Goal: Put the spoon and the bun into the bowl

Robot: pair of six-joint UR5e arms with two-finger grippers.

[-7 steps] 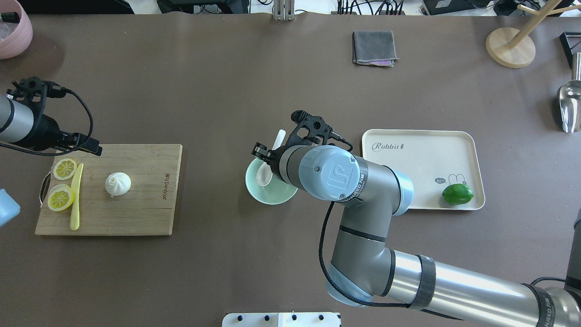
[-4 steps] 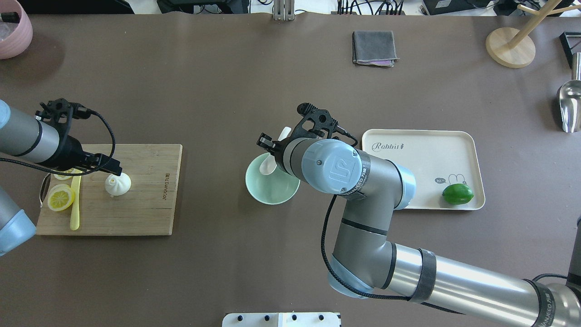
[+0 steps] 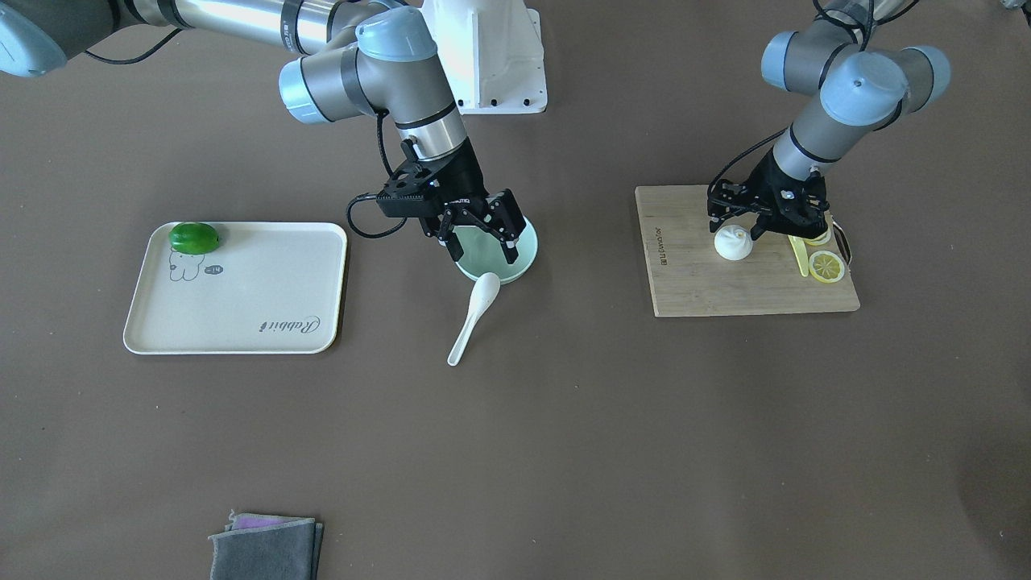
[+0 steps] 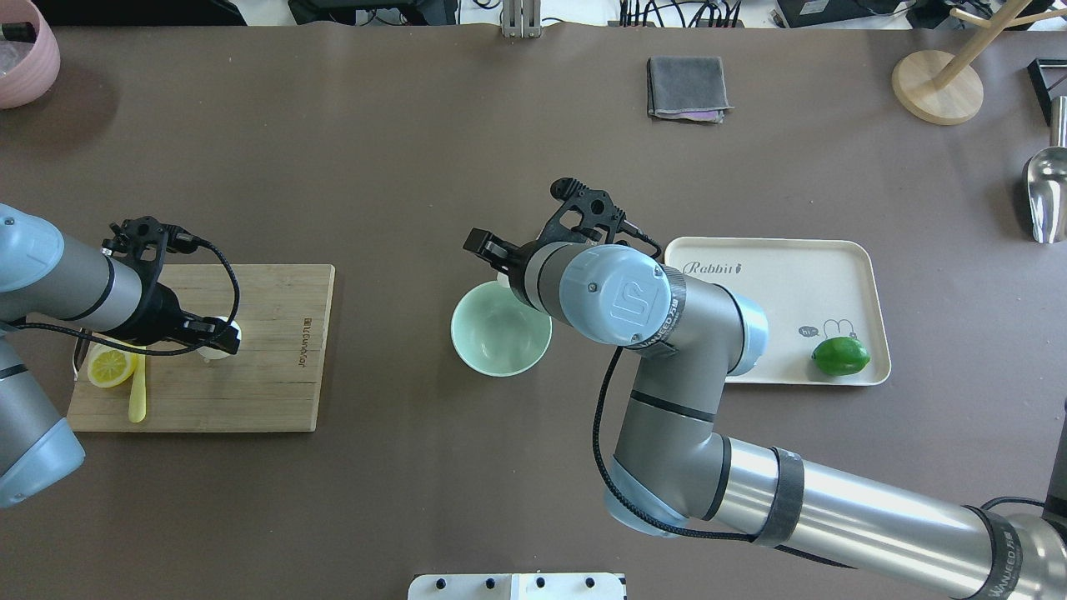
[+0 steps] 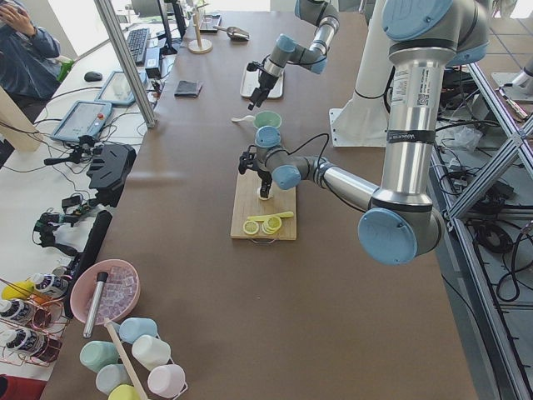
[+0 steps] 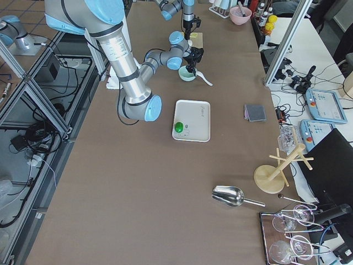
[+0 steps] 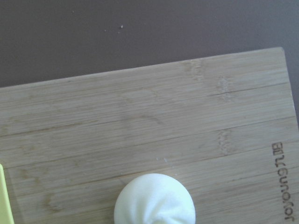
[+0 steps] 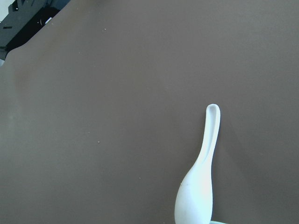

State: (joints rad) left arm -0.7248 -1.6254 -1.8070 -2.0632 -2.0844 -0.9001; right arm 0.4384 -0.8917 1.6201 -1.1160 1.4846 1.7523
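Note:
The mint-green bowl (image 4: 500, 329) stands mid-table with nothing in it. The white spoon (image 3: 475, 310) lies on the table just beyond the bowl's far rim, its scoop next to the rim; it also shows in the right wrist view (image 8: 198, 186). My right gripper (image 3: 482, 246) hangs open and empty over the bowl's far rim. The white bun (image 3: 733, 243) sits on the wooden cutting board (image 4: 267, 367). My left gripper (image 3: 737, 228) is open, low over the bun, with its fingers on either side. The bun fills the bottom of the left wrist view (image 7: 154, 200).
Lemon slices (image 4: 111, 367) and a pale-yellow knife (image 4: 137, 400) lie at the board's left end. A cream tray (image 4: 775, 300) with a lime (image 4: 840, 356) is right of the bowl. A grey cloth (image 4: 687, 87) lies at the far side.
The spoon's scoop was in the bowl; it has slid out over the far rim onto the table. My right gripper moved away from me. My left gripper moved right and down over the bun.

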